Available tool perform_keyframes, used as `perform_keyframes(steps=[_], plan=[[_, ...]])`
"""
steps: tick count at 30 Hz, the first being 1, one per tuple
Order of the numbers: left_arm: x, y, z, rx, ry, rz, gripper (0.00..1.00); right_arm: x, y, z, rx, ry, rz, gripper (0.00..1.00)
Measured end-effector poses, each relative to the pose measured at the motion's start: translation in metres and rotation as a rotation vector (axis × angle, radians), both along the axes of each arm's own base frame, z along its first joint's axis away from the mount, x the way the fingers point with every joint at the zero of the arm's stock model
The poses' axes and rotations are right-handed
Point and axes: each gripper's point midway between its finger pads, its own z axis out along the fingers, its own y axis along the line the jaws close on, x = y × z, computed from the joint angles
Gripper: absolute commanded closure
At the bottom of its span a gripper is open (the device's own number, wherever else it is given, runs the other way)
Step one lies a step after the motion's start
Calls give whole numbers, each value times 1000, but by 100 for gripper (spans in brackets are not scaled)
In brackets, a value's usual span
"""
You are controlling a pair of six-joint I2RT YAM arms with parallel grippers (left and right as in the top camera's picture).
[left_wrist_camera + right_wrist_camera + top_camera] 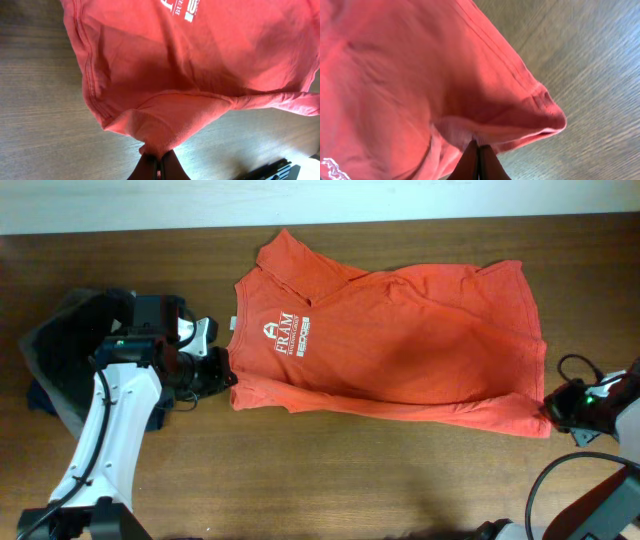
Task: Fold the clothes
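Grip on both near corners of the red-orange shirt (400,340), fold just begun.
My left gripper (157,167) is closed tight on a bunch of fabric at the neck-end corner, and my right gripper (479,161) is pinched just as tight on the hem-end corner. Beyond them the shirt lies spread on the wooden table (300,480), white lettering (290,335) up, one sleeve (285,250) pointing at the far edge. I judge this the start of the first lengthwise fold: both corners are lifted, and next I should keep the edge taut and carry it across to the far side.
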Motion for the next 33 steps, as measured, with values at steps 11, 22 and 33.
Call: perform_keyframes(steps=[11,22,33], plan=[[42,10,43,61,-186,13,99,16,-13,24,-44,-55,14,96],[57,22,47,143,-256,20,100,39,-20,36,-72,-180,35,96],[64,27,42,200,-277,-3,99,48,-25,42,-92,-225,41,96]])
